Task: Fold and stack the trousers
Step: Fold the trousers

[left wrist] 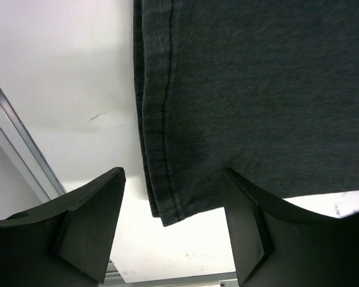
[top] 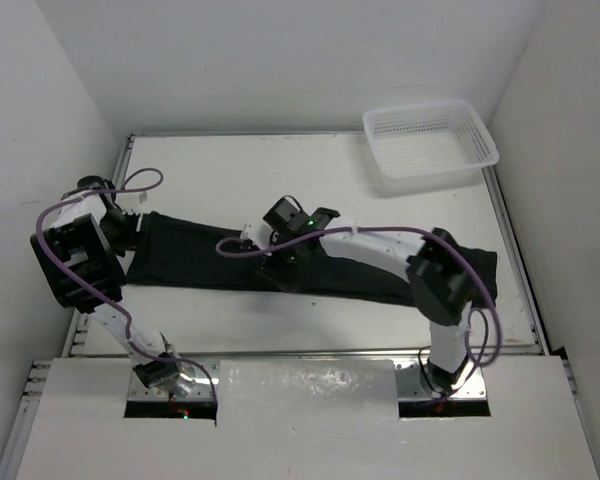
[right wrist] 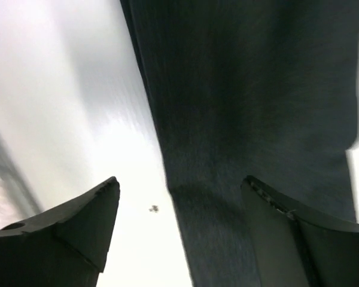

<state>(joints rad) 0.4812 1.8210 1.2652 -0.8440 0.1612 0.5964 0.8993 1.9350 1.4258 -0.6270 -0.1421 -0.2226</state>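
The black trousers lie flat in a long band across the table, from the left side to the right edge. My left gripper is open at their left end. In the left wrist view the hemmed corner of the trousers lies between the open fingers of my left gripper. My right gripper is open over the middle of the band, at its near edge. In the right wrist view the fabric edge runs between the open fingers of my right gripper, with bare table on the left side.
A white mesh basket stands at the back right corner. White walls close in the table on the left, back and right. A metal rail runs along the table's left edge, close to my left gripper.
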